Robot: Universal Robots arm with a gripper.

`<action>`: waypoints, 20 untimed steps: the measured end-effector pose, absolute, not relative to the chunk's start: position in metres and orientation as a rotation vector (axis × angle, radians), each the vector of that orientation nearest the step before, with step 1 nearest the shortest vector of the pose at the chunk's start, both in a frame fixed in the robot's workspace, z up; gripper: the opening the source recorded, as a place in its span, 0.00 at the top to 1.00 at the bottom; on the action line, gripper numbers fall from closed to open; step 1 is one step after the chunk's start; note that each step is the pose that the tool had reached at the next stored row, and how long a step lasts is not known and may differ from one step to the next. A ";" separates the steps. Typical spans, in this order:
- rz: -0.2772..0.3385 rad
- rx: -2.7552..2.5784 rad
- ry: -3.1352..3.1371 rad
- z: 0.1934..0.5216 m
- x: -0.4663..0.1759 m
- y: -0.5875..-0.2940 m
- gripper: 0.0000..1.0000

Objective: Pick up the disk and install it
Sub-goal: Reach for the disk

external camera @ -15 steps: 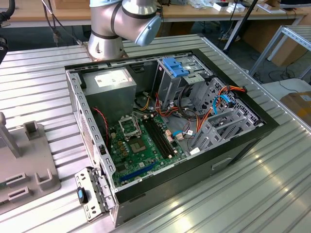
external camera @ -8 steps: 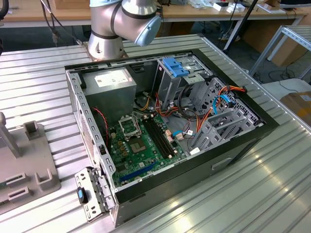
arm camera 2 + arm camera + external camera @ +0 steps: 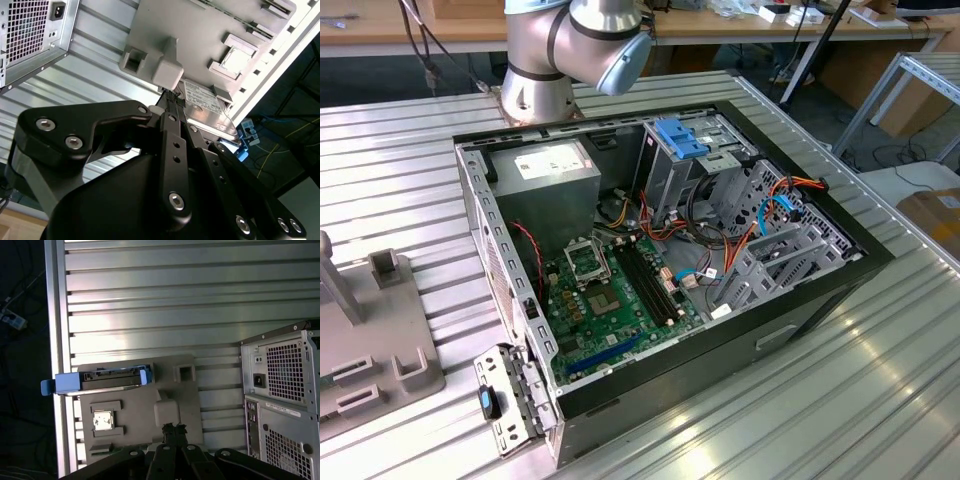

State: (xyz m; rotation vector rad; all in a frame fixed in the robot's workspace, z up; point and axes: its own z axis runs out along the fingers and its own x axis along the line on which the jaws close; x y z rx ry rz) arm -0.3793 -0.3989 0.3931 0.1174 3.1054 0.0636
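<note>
The disk [image 3: 100, 381], a grey drive in a bright blue carrier rail, sits on a grey fixture plate [image 3: 135, 410] at the end nearest the table's edge. In the second wrist view the disk's [image 3: 205, 100] white-labelled face shows just beyond the fingertips. My gripper [image 3: 172, 428] hangs above the fixture plate [image 3: 200, 35], over a raised grey block. It is apart from the disk, with its black fingers [image 3: 172, 107] pressed together and nothing between them.
The open computer case [image 3: 820, 300] lies on the ribbed metal table [image 3: 400, 170], showing the motherboard [image 3: 610, 290], power-supply box [image 3: 545, 165] and blue-topped drive cage [image 3: 685, 135]. The case's rear panel [image 3: 282, 385] stands beside the fixture. The table's edge [image 3: 55, 340] runs close behind the disk.
</note>
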 end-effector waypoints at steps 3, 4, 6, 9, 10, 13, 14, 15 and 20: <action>0.064 0.117 3.105 0.393 -0.379 -0.399 0.89; 0.064 0.117 3.105 0.393 -0.379 -0.399 0.89; 0.064 0.117 3.105 0.393 -0.379 -0.399 0.89; 0.064 0.118 3.105 0.393 -0.385 -0.399 0.89; 0.064 0.117 3.105 0.393 -0.386 -0.399 0.89; 0.064 0.118 3.105 0.393 -0.387 -0.399 0.89; 0.064 0.117 3.105 0.393 -0.387 -0.397 0.89; 0.064 0.117 3.105 0.393 -0.387 -0.395 0.89; 0.064 0.117 3.105 0.393 -0.399 -0.392 0.89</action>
